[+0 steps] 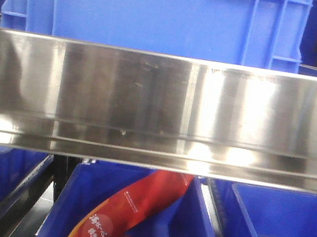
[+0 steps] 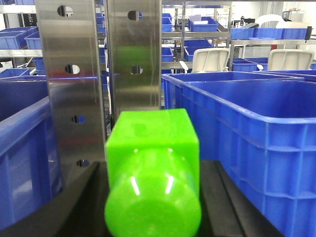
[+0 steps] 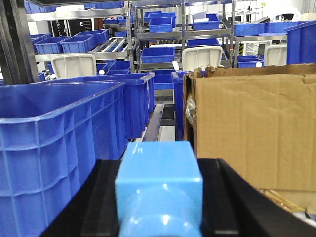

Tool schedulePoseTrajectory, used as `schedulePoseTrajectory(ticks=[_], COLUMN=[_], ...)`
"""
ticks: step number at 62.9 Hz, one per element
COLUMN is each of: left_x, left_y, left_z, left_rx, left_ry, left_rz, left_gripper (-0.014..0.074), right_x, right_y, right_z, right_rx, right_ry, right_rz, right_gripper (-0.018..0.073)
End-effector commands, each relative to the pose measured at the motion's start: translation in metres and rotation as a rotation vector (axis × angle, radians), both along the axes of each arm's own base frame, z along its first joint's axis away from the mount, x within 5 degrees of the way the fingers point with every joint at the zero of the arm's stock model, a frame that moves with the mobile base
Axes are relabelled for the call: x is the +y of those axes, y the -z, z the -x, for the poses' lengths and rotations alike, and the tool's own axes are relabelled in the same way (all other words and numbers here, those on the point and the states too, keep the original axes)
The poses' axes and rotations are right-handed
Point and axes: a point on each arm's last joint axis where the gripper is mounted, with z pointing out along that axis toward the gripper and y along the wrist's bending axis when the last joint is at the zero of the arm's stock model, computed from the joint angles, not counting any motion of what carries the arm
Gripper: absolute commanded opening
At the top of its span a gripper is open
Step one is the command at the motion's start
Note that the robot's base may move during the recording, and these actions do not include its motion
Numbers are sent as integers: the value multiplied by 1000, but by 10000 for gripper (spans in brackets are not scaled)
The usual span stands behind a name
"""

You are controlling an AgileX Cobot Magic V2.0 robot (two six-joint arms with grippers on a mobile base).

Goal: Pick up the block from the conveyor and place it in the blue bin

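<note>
Status: pick looks done on both arms, place not done.

- Left gripper (image 2: 153,167): dark fingers (image 2: 83,207) sit tight against both sides of a green block (image 2: 150,140). I read that as grasped. The block is up in the air in front of the wrist cam, with steel uprights (image 2: 74,84) behind it.
- A blue bin (image 2: 266,148) is just to the right of the green block. The block is beside the bin and about level with its rim, not over the opening.
- Right gripper (image 3: 159,165): same picture, with fingers (image 3: 94,197) closed on a light blue block (image 3: 159,185). There's a big bin (image 3: 54,133) on the left and a cardboard box (image 3: 256,128) on the right. The block is between them, over neither.
- Conveyor: not in any view, so I can't confirm where the blocks came from.
- Front cam is mostly blocked by a steel rail (image 1: 160,106). Below it are more bins, one holding a red bag (image 1: 123,216). No arm is visible there.

Left to do, as I judge it: move each block over a bin opening, lower it, release. There are lots of blue bins around, and I can't tell from here which one is the target.
</note>
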Motion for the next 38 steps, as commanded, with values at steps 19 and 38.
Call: schedulePoseTrajectory(ticks=[19, 38], left_x=[0, 0], left_y=[-2, -2], left_z=[0, 0], left_rx=[-16, -18], left_ry=[1, 1], left_rz=[-1, -1], left_gripper=[-111, -111], right_x=[0, 0], right_y=[-2, -2], right_z=[0, 0], right_rx=[-18, -18], right_ry=[4, 4], right_rz=[7, 7], right_gripper=[-162, -162])
